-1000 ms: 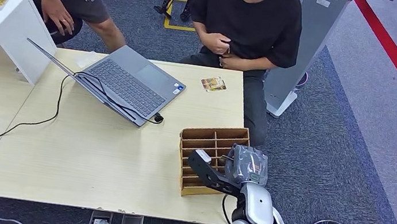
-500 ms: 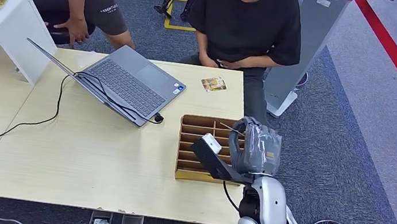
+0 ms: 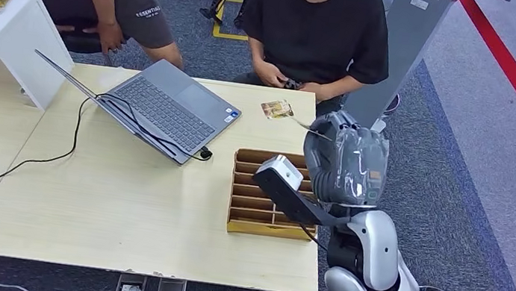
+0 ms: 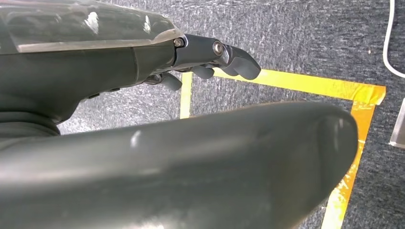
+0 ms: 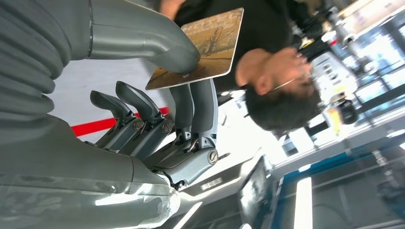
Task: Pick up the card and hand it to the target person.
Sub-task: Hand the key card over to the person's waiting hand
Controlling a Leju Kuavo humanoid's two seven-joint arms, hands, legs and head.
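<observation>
The right hand (image 3: 343, 164), wrapped in a clear cover, is raised above the far right edge of the table (image 3: 119, 202). Its thumb presses a picture card (image 5: 203, 50) against the tips of two upright fingers (image 5: 200, 102), so the card lies flat between them; the remaining fingers curl lower, clear of the card. Below and just left of the fingers stands a slotted wooden card box (image 3: 252, 194) on the table. Past the fingertips, a second card (image 3: 277, 109) lies flat near the table's far edge. Beyond that, a seated person in a black shirt (image 3: 319, 29) faces the table, hands together. The left hand (image 4: 210, 52) hangs over carpet with yellow floor tape (image 4: 305, 86), fingers loosely curled and holding nothing.
</observation>
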